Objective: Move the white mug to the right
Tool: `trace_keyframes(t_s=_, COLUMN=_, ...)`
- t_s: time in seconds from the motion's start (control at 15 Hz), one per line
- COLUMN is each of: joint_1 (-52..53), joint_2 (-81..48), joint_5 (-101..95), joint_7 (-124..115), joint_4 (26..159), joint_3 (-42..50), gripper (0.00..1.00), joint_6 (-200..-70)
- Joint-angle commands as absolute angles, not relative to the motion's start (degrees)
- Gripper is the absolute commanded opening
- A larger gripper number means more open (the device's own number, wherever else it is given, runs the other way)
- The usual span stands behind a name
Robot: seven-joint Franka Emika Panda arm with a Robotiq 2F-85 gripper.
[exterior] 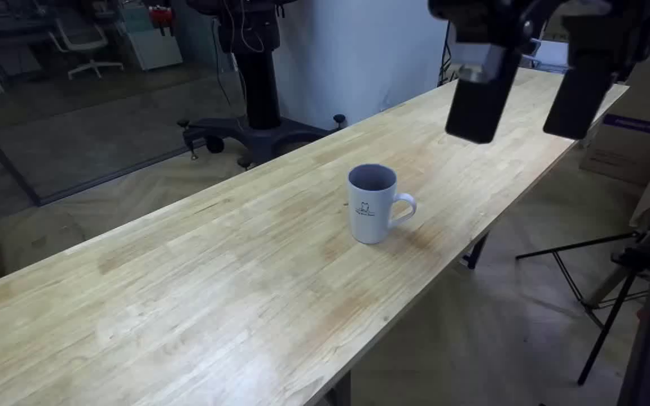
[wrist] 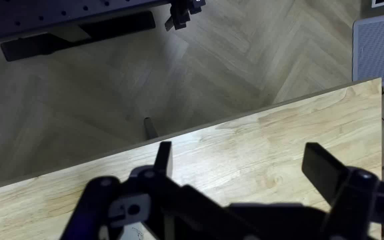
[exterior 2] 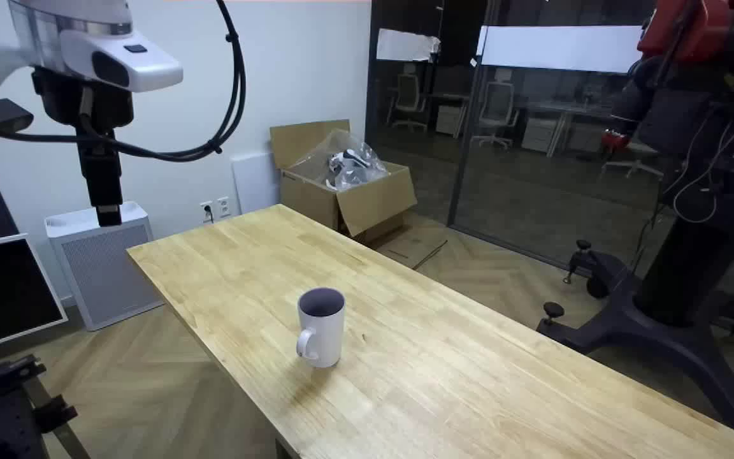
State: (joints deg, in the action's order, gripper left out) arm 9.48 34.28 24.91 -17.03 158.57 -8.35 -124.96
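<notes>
The white mug (exterior: pixel 363 223) stands upright on the wooden table (exterior: pixel 218 270), with a small dark print on its side and a dark grey-blue inside. Its handle points toward the table's long edge. It also shows in an exterior view (exterior 2: pixel 329 331). In the wrist view a small white part with the print (wrist: pixel 135 233) shows at the bottom edge, mostly hidden by the gripper's linkage. My gripper (exterior: pixel 517 137) is open and empty, its fingers wide apart, high above the table and apart from the mug. It also shows in an exterior view (exterior 2: pixel 109 220) and the wrist view (wrist: pixel 238 146).
A dark wheeled stand (exterior 2: pixel 666 312) is beside the table's far long side. A cardboard box (exterior 2: pixel 341 191) and a white air purifier (exterior 2: pixel 109 268) stand on the floor near the table's end. A black tripod (exterior: pixel 590 304) stands on the floor by the opposite long edge.
</notes>
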Motion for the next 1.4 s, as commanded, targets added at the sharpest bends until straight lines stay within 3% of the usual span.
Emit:
trace_keyframes(t_s=0.0, joint_1=9.36, joint_2=34.31, joint_5=24.90, joint_7=-17.01, joint_4=158.50, joint_3=-8.41, gripper=1.00, joint_6=-124.77)
trace_keyframes(t_s=0.87, joint_1=9.36, joint_2=34.31, joint_5=24.90, joint_7=-17.00, joint_4=158.50, joint_3=-8.41, gripper=1.00, joint_6=-124.78)
trace_keyframes(t_s=1.33, joint_1=-2.88, joint_2=29.57, joint_5=10.24, joint_7=-21.21, joint_4=158.82, joint_3=-10.59, gripper=1.00, joint_6=-148.35)
